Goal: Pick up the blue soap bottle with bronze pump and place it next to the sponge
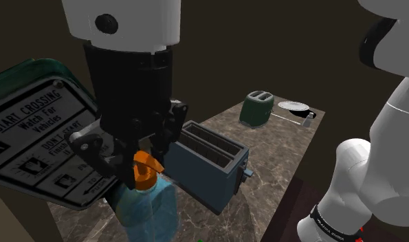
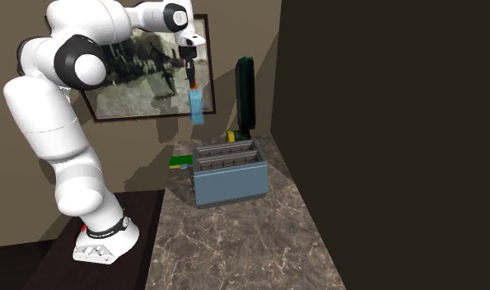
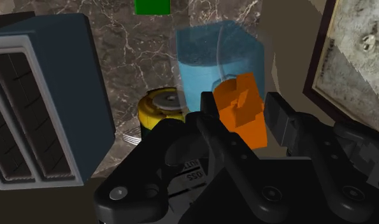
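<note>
The soap bottle [image 1: 149, 210] is clear blue with an orange pump [image 1: 144, 165]. It hangs in the air above the marble counter [image 2: 235, 239], close to the back wall. My gripper [image 1: 144, 165] is shut on the pump, and the bottle's body hangs below the fingers. In the second exterior view the gripper [image 2: 193, 81] holds the bottle [image 2: 197, 105] high above the blue toaster. The wrist view has the fingers clasping the pump [image 3: 242, 114], with the bottle body [image 3: 213, 60] beyond. A flat green sponge [image 2: 181, 161] lies on the counter by the wall, past the bottle [image 3: 151, 6].
A blue two-slot toaster [image 2: 229, 173] stands under and beside the bottle. A yellow round object [image 3: 161, 108] sits between toaster and bottle. A crossing sign [image 1: 38, 130] leans at the counter's end. Farther along stand a green toaster [image 1: 256, 108] and a pan [image 1: 295, 106]. A framed picture [image 2: 144, 74] hangs behind.
</note>
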Robot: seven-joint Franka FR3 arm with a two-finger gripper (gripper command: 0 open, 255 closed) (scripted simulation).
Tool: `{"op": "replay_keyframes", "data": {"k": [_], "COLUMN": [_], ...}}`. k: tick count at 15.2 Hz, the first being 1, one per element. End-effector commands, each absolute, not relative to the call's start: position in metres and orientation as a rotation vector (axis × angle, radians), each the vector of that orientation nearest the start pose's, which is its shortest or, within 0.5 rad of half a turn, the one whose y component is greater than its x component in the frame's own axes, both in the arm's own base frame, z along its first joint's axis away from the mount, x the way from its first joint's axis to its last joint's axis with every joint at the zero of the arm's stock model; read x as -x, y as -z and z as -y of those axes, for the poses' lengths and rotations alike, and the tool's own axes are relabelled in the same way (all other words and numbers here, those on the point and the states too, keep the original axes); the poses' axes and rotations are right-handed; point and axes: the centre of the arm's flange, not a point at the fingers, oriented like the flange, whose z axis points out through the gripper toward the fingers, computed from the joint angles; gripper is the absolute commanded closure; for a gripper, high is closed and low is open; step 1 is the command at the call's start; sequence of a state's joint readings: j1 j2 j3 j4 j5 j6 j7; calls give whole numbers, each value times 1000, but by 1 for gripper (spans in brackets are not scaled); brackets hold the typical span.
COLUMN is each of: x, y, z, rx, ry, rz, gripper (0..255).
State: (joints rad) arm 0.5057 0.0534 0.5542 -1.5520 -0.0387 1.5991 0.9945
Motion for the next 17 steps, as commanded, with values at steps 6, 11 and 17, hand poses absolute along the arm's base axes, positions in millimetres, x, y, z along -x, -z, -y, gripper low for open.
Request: {"op": "replay_keyframes", "data": {"k": [6, 11, 17], "x": [-289, -289, -289], "y": [-573, -547, -515], "z": [-492, -492, -492], "rx": [3143, 3143, 3143], "ry": [16, 16, 16], "rz": [103, 103, 103], "gripper": [255, 255, 255]}}
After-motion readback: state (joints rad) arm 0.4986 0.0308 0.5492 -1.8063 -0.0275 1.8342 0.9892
